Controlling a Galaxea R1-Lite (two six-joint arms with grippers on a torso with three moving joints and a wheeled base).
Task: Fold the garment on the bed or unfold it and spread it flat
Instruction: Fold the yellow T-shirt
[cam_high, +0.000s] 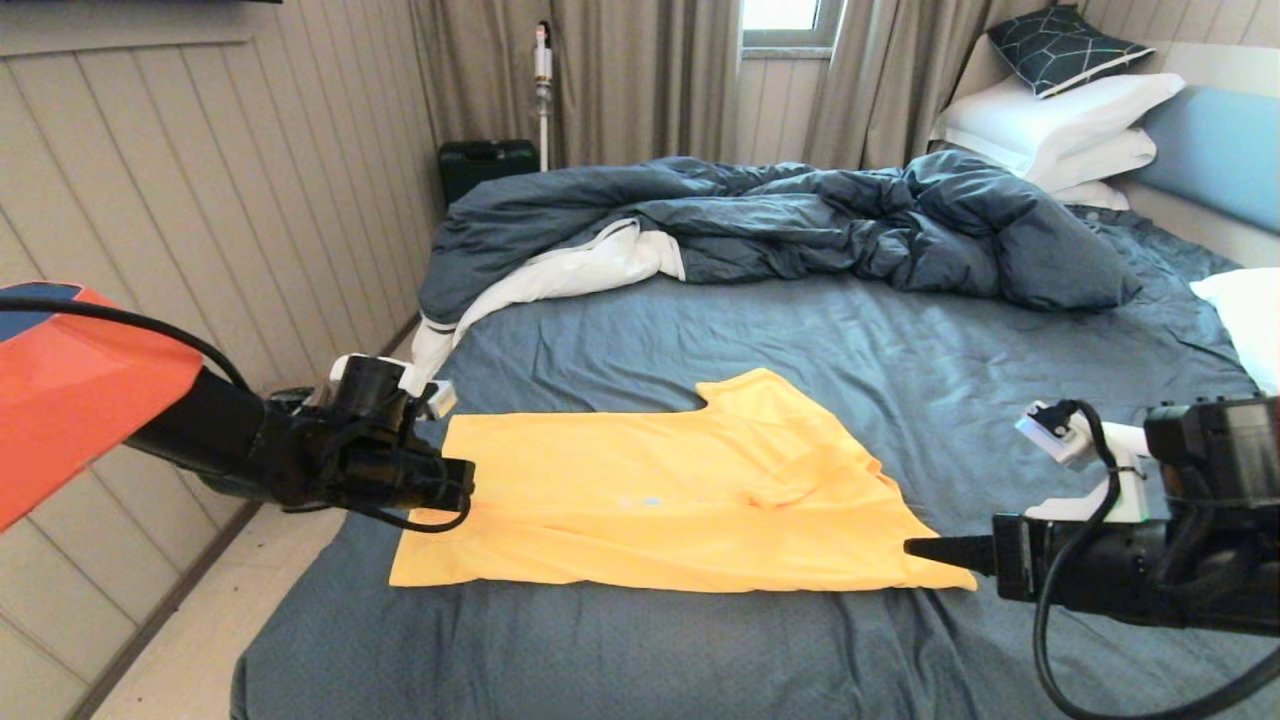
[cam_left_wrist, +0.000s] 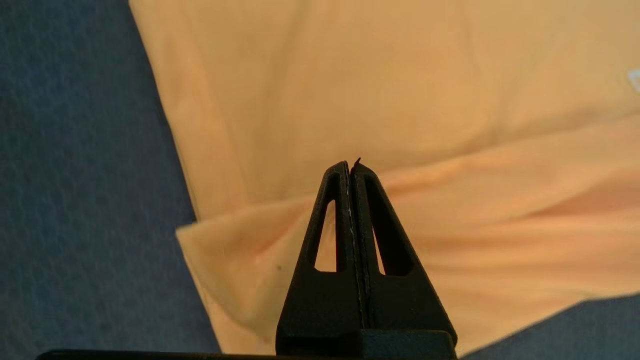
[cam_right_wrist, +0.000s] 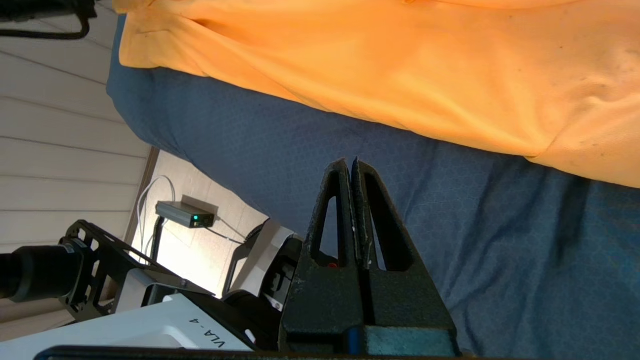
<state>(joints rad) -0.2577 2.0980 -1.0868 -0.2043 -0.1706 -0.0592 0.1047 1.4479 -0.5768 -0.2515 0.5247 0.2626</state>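
The yellow T-shirt (cam_high: 670, 490) lay partly folded on the bed (cam_high: 900, 340), near its front edge. The left gripper (cam_high: 465, 485) hovered over the shirt's left edge, jaws pressed together and holding nothing. The right gripper (cam_high: 915, 547) sat at the shirt's right corner, jaws likewise closed and empty.

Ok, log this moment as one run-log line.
garment: lying on bed, partly folded | left gripper: shut, empty, over garment's edge | right gripper: shut, empty, beside garment, over sheet
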